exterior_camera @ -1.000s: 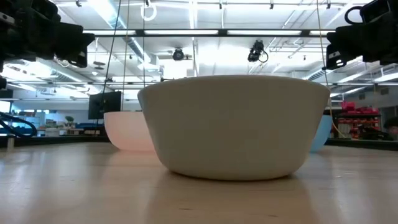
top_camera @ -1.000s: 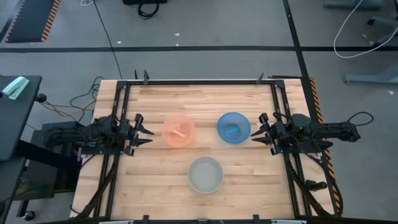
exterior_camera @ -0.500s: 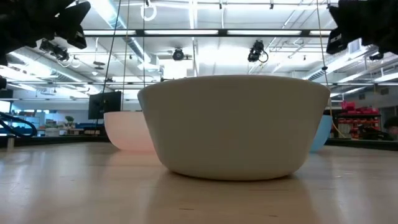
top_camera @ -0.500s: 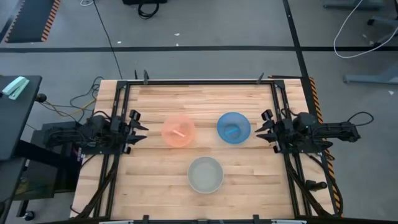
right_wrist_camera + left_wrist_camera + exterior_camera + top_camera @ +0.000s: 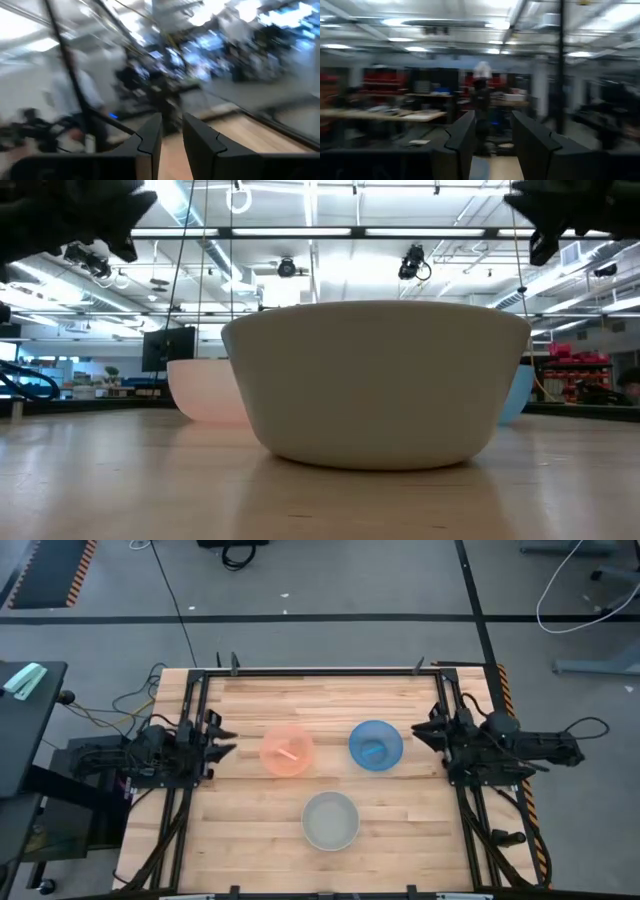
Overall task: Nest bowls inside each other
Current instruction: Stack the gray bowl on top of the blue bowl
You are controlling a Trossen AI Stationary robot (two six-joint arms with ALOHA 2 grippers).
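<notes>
Three bowls stand upright on their bases on the wooden table, apart from each other. The salmon-pink bowl (image 5: 288,751) (image 5: 203,391) is left of centre, the blue bowl (image 5: 375,745) (image 5: 519,394) right of centre, and the grey-white bowl (image 5: 330,820) (image 5: 375,380) nearer the near edge. My left gripper (image 5: 226,739) (image 5: 493,136) hovers open, left of the pink bowl. My right gripper (image 5: 421,730) (image 5: 171,134) hovers open, right of the blue bowl. Both wrist views look out level into the room and the left one shows a bit of the blue bowl at its bottom edge.
Black metal rails (image 5: 190,740) run along the table's left and right sides, under both arms. Bare wood (image 5: 320,700) lies between the bowls and the far edge. A person in a pale top (image 5: 82,97) stands blurred in the room beyond the table.
Both grippers have drawn back from the bowls and risen: the left toward the table's left edge, the right toward the right and far edges, turning a little. In the low view both have climbed nearly out of the picture. The bowls have stayed put.
</notes>
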